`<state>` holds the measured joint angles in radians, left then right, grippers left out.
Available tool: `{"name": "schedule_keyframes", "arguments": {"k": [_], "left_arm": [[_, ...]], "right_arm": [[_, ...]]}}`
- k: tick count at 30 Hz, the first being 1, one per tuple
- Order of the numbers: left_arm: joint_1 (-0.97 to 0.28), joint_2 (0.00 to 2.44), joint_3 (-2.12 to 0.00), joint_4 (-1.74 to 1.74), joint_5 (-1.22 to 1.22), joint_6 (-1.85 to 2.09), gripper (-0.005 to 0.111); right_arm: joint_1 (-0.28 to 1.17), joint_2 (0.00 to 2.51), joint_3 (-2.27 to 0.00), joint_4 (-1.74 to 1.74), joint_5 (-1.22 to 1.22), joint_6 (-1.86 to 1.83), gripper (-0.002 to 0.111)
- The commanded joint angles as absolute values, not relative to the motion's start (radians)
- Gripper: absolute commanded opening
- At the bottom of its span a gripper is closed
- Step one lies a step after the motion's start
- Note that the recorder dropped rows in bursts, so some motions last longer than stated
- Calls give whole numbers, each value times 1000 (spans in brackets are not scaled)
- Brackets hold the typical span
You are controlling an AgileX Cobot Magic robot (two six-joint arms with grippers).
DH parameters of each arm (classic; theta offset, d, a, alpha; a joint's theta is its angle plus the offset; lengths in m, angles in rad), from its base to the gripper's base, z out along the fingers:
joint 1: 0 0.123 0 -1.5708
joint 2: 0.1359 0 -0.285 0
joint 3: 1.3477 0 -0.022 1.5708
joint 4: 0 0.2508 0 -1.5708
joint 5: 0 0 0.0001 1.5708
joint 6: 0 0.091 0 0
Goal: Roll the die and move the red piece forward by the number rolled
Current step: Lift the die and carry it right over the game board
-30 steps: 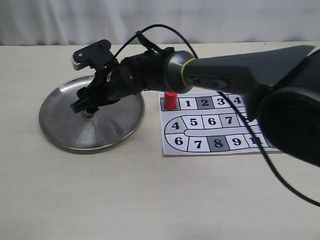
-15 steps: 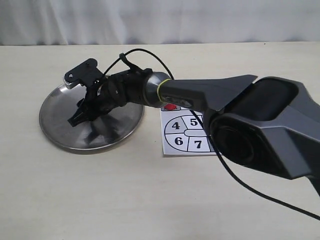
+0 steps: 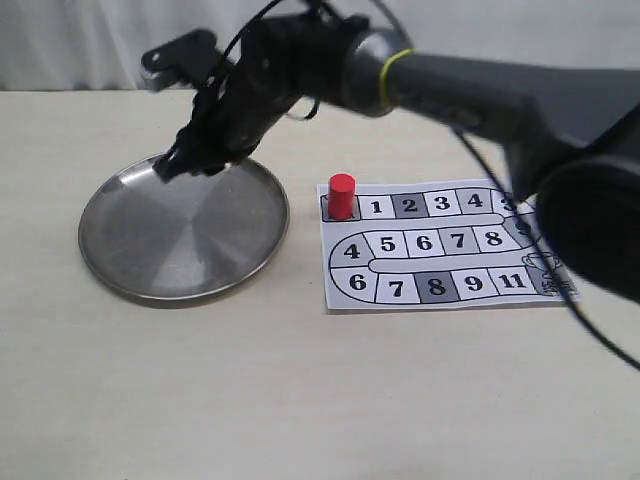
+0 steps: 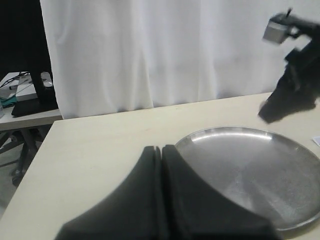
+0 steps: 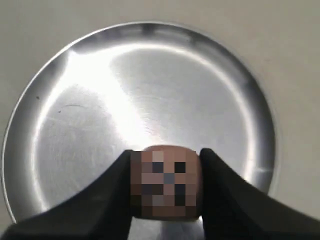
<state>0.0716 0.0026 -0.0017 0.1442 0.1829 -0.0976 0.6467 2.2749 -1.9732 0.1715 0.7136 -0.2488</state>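
The tan wooden die (image 5: 166, 182) is clamped between the black fingers of my right gripper (image 5: 166, 186), which hangs above the steel plate (image 5: 90, 125). From outside, that right gripper (image 3: 183, 160) is lifted over the far rim of the plate (image 3: 150, 250); the die itself is hidden there by the fingers. The red piece (image 3: 342, 196) stands upright on the start square of the paper board (image 3: 430, 285), just left of square 1. My left gripper (image 4: 161, 150) rests shut and empty beside the plate (image 4: 260, 170), and it is out of the exterior view.
The numbered paper board lies right of the plate. The right arm (image 3: 480, 85) and its cable reach across the table from the right, over the board's far edge. A white curtain (image 4: 165, 50) hangs behind the table.
My right gripper has risen from the plate's surface with the die in it and moved toward the plate's far rim. The arm no longer covers the board and the red piece.
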Motion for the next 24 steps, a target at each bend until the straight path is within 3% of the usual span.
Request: {"name": "schedule_keyframes", "arguments": {"k": [1,11,19,22,24], "left_arm": [[75,0,0,144,173,-99,0],[75,0,0,144,173,-99,0],[75,0,0,144,173,-99,0],[75,0,0,144,173,-99,0],[75,0,0,144,173,-99,0]], "right_arm": [[556,2120,-1838,164,760,-229,4],[397,1947,-1326,156,546,-231,4],[393,1998,-1286,54,508,-220,5],[393,2013,-1287,0,479,-158,16],[393,2017,-1287,-18,463,-106,31]]}}
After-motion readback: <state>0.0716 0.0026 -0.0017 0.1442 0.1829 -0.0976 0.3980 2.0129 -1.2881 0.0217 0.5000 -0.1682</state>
